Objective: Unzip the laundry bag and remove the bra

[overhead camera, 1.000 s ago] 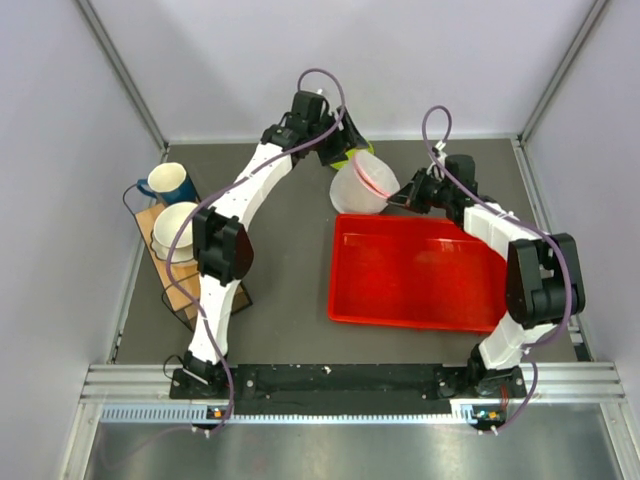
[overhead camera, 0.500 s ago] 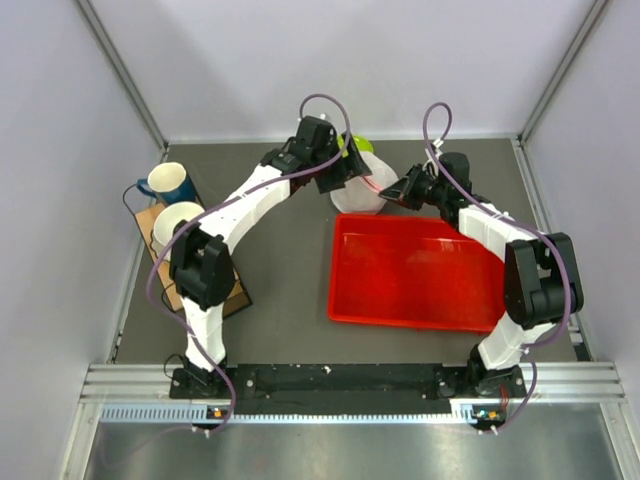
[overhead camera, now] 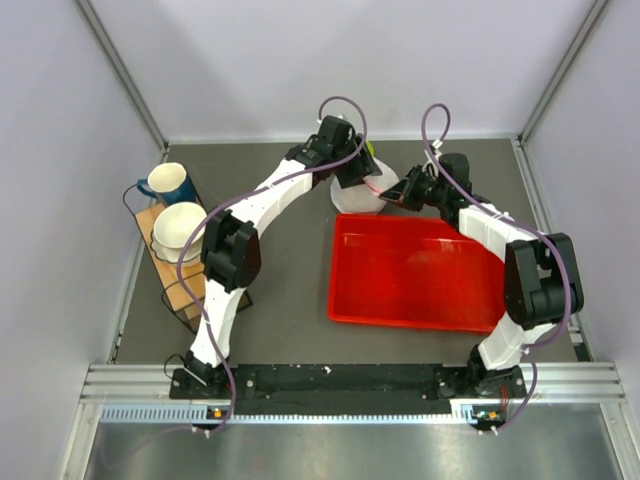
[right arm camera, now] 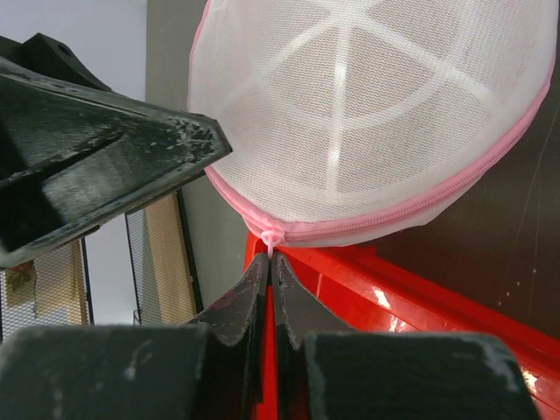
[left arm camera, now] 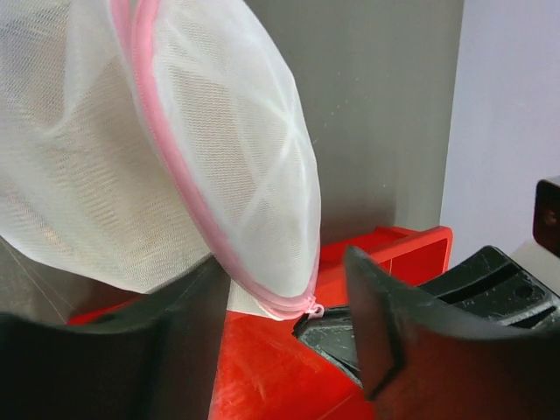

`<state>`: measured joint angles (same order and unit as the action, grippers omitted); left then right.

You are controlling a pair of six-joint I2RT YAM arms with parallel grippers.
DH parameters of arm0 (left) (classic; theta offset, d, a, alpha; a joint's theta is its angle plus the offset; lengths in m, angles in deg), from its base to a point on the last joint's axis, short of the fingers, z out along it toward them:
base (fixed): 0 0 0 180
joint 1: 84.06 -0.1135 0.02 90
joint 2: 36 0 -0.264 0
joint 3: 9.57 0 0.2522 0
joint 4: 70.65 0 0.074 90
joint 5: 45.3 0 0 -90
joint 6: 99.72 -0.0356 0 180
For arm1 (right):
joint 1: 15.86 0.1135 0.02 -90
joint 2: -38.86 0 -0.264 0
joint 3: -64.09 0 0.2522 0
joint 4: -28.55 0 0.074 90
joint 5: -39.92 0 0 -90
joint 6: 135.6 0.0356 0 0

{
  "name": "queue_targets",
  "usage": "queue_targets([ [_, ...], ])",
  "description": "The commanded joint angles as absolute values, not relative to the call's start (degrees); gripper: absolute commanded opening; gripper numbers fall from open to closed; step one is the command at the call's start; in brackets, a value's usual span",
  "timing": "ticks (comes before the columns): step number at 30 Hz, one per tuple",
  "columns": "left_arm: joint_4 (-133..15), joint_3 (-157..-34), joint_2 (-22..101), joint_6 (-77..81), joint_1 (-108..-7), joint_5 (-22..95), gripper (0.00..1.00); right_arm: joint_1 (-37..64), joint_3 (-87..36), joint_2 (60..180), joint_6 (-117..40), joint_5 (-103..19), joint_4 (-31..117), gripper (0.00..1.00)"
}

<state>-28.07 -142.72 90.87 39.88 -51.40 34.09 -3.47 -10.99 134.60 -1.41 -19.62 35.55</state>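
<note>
the laundry bag (overhead camera: 366,198) was at the far edge of the red tray (overhead camera: 420,280), tipped up on its side between the two arms. the pink zipper trim (right arm camera: 420,206) ran round the rim and looked zipped shut. right gripper (right arm camera: 270,262) was pinched closed on the little zipper pull (right arm camera: 272,238), just above the tray's far wall. left gripper (left arm camera: 284,271) had its jaws apart, with the bag's lower edge hanging between the fingers (left arm camera: 376,332). one finger was right up against the mesh, couldn't tell if it was pressing. blue mug (overhead camera: 172,183) and white bowl (overhead camera: 180,225) were off at the left, well apart from all this.
</note>
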Motion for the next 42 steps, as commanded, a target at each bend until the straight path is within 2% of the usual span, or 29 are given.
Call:
queue_targets([
  [1, -28.06, -145.5, 89.6, 38.8, -51.37, 34.94, 0.46, -3.02, -13.48, 131.93, -3.32, -19.75, 34.75, 0.0],
  [2, -28.06, -145.58, 89.51, 38.53, -51.37, 35.12, 0.35, -2.94, -13.48, 132.02, -3.41, -19.75, 34.76, 0.0],
  [4, -27.8, -145.67, 89.16, 37.66, -51.54, 34.78, 0.0, -2.94, -13.48, 132.19, -3.85, -19.75, 35.02, 0.0],
  [13, -27.1, -145.93, 87.04, 31.86, -57.16, 29.51, 0.0, -9.43, -10.76, 131.05, -11.92, -23.18, 39.76, 0.0],
  [24, -27.01, -149.88, 89.59, 31.68, -58.57, 27.39, 0.0, -9.53, -9.97, 130.0, -12.56, -22.22, 40.21, 0.0],
  [25, -26.75, -150.67, 90.47, 31.85, -58.57, 26.0, 0.09, -9.44, -9.97, 130.08, -11.77, -21.78, 39.68, 0.0],
  [26, -26.22, -151.46, 90.91, 31.59, -57.88, 25.46, 0.56, -9.27, -10.31, 130.17, -10.89, -21.34, 38.9, 0.0],
  [29, -21.66, -153.41, 89.78, 30.18, -55.86, 28.34, 0.9, -7.34, -11.54, 130.61, -7.81, -21.86, 38.1, 0.0],
  [32, -23.83, -145.09, 82.85, 32.81, -54.89, 31.42, 0.94, -5.49, -12.07, 130.88, -5.79, -23.0, 37.4, 0.0],
  [33, -26.28, -136.88, 80.39, 34.04, -54.71, 31.87, 0.95, -4.96, -12.07, 130.79, -5.35, -23.18, 36.35, 0.0],
  [36, -36.66, -122.53, 71.77, 39.84, -54.27, 32.23, 0.95, -4.08, -12.42, 131.31, -4.29, -23.45, 35.64, 0.0],
  [42, -36.32, -121.24, 73.33, 44.41, -51.63, 29.85, 0.94, -3.46, -12.69, 132.02, -4.11, -23.36, 35.28, 0.0],
])
